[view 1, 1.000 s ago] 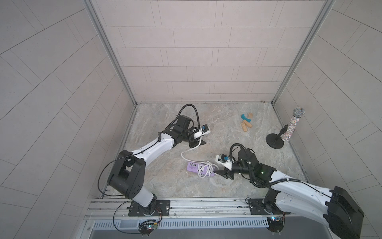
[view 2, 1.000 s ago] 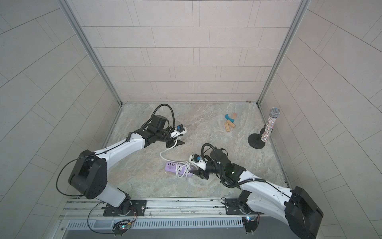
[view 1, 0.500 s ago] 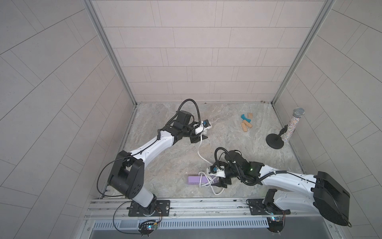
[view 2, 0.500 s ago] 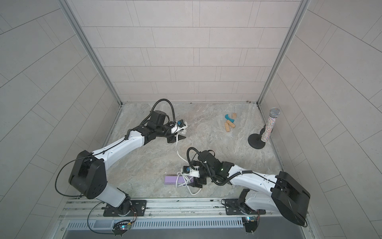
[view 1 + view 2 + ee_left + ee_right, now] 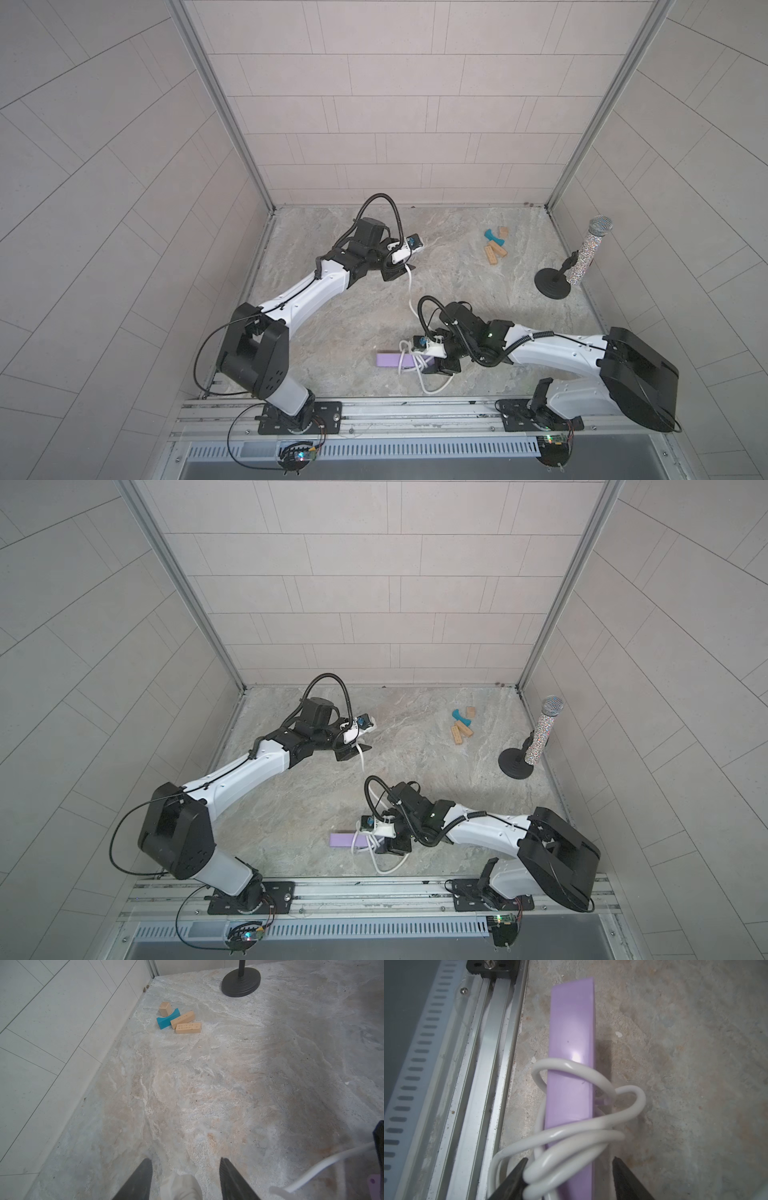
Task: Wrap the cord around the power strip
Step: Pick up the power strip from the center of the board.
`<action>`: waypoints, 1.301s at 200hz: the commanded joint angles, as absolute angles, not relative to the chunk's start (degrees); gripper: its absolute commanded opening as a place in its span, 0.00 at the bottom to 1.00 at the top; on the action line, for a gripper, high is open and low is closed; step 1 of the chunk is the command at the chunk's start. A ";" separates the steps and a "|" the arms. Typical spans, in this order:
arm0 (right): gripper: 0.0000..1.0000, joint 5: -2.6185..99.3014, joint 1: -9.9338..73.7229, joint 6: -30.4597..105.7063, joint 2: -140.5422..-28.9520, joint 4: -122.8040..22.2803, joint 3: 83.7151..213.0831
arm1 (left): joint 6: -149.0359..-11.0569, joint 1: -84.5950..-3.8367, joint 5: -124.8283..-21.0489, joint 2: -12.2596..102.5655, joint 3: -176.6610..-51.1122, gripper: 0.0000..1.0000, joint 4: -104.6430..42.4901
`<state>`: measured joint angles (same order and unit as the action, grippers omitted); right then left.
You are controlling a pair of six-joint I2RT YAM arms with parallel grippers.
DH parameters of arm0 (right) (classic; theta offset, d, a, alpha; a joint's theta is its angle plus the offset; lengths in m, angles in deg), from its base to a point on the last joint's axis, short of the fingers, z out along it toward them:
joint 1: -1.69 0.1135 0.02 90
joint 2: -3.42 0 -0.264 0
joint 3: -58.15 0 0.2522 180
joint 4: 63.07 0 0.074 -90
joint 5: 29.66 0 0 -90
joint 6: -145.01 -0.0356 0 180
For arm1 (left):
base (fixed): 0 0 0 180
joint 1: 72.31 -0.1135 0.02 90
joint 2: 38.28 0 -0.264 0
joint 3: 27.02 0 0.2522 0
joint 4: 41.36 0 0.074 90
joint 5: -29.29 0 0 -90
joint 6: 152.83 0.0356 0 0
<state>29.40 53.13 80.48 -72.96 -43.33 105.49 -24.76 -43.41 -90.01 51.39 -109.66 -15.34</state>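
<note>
The lilac power strip [image 5: 390, 360] [image 5: 343, 840] stands on its long edge near the front rail, with white cord [image 5: 571, 1132] looped loosely round its near end. My right gripper [image 5: 424, 360] [image 5: 570, 1158] straddles that end; one finger presses on the coils and the jaws are open around the strip. A slack loop of cord [image 5: 432, 386] lies on the floor beside it. From there the cord [image 5: 410, 291] [image 5: 363, 762] runs back to my left gripper [image 5: 409, 259] [image 5: 186, 1159], raised mid-floor and shut on the white plug [image 5: 180, 1186].
Tan wooden blocks [image 5: 494, 251] and a teal block [image 5: 492, 237] lie at the back right. A glittery microphone [image 5: 584, 253] leans on a black round stand [image 5: 552, 282] by the right wall. The metal rail [image 5: 488, 1064] runs right beside the strip.
The right gripper has carried the strip toward the front rail and turned it from flat onto its edge. The left gripper drew back a little with the plug, straightening the cord.
</note>
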 commanded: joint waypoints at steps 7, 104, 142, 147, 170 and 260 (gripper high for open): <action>0.65 31.34 53.28 79.58 -71.59 -42.11 107.29 | -25.37 -43.27 -85.22 49.78 -111.31 0.56 -16.80; 0.22 25.51 53.30 78.55 -75.77 -36.21 112.63 | -30.39 -45.77 -71.10 51.75 -117.20 0.50 -14.48; 0.14 28.13 52.94 71.31 -71.77 -37.09 114.67 | -31.80 -45.69 -67.33 52.15 -120.68 0.49 -11.00; 0.12 29.35 52.89 69.91 -71.49 -37.26 114.92 | -32.05 -45.68 -67.26 51.72 -120.60 0.49 -10.90; 0.08 32.36 51.87 67.03 -69.84 -37.07 116.30 | -33.83 -45.68 -64.91 49.50 -120.48 0.49 -9.94; 0.02 31.55 48.89 57.50 -66.89 -34.38 126.45 | -38.33 -44.02 -60.75 45.91 -117.77 0.46 -3.65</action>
